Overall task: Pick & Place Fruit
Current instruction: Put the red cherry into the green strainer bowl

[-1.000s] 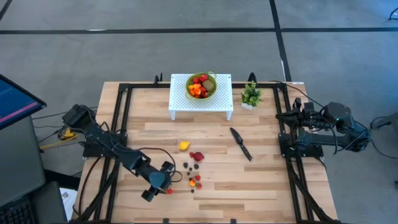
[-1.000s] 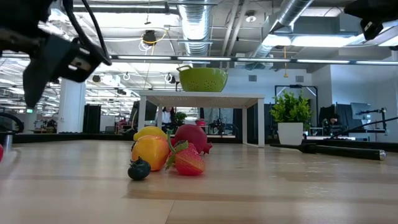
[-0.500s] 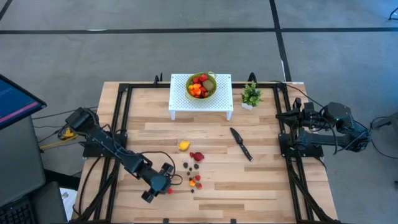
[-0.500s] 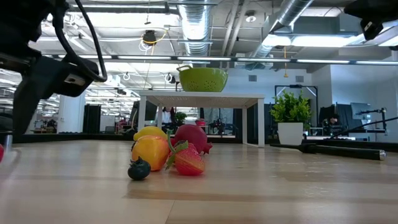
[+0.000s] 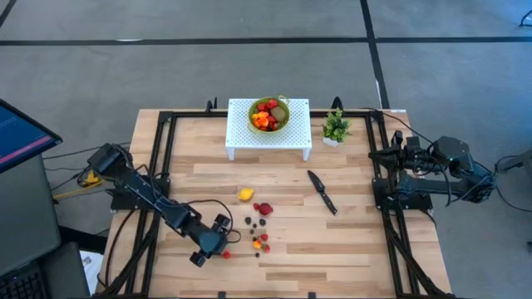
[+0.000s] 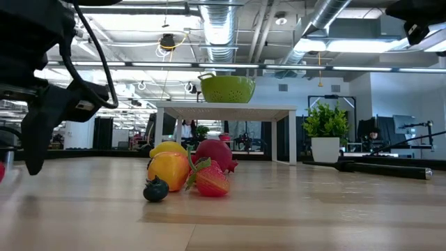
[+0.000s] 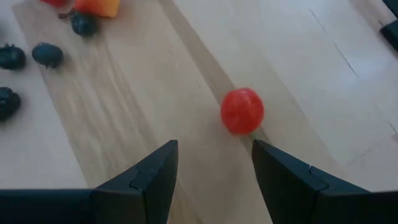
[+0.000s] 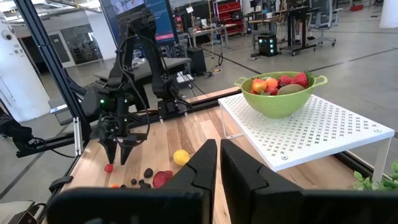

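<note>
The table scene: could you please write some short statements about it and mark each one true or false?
1. The left gripper is open beside a small red fruit. True.
2. The green bowl is empty. False: it holds several fruits.
3. The green bowl stands on a white perforated stand. True.
4. The black knife lies inside the bowl. False: it lies on the table.
5. The right gripper is holding a fruit. False: it is shut, empty, at the table's right edge.
</note>
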You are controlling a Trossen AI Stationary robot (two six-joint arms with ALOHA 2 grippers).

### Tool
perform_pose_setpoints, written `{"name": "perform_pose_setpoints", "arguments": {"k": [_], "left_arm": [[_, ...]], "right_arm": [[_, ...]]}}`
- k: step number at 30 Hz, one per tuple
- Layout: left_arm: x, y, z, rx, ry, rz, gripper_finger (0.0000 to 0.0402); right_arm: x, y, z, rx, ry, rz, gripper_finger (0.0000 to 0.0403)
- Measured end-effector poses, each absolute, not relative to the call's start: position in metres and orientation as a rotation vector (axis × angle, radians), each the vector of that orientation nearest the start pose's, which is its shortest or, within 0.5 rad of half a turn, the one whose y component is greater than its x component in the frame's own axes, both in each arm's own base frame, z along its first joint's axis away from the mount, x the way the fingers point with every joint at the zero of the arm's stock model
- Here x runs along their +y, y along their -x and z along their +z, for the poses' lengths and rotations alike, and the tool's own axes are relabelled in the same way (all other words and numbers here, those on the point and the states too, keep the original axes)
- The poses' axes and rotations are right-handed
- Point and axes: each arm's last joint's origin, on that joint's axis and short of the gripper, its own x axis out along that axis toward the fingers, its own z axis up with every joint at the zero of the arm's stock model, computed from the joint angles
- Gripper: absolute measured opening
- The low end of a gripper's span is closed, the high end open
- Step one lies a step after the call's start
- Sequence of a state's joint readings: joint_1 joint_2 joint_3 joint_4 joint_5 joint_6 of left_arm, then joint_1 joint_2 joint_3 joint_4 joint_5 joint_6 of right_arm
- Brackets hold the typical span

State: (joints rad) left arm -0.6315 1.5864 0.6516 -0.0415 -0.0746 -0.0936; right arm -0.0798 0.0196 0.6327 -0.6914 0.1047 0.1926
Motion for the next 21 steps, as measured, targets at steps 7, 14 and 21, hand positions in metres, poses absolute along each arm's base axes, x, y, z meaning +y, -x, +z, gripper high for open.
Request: {"name": "perform_pose_setpoints", "arguments": {"k": [7, 14, 21], "left_arm": [[-0.161, -0.222, 0.122, 0.913, -0.237, -0.488, 0.0199], [-0.166, -0.228, 0.113, 0.899, -0.206, -0.537, 0.0199], [-0.166, -0.228, 0.113, 0.905, -0.175, -0.544, 0.0199]], "right_arm": [[-0.004, -0.018, 0.291, 0.061, -0.191, -0.191, 0.0017], [-0.004, -0.018, 0.291, 0.061, -0.191, -0.191, 0.0017], [-0.004, -0.018, 0.291, 0.060, -0.191, -0.191, 0.0017]]}}
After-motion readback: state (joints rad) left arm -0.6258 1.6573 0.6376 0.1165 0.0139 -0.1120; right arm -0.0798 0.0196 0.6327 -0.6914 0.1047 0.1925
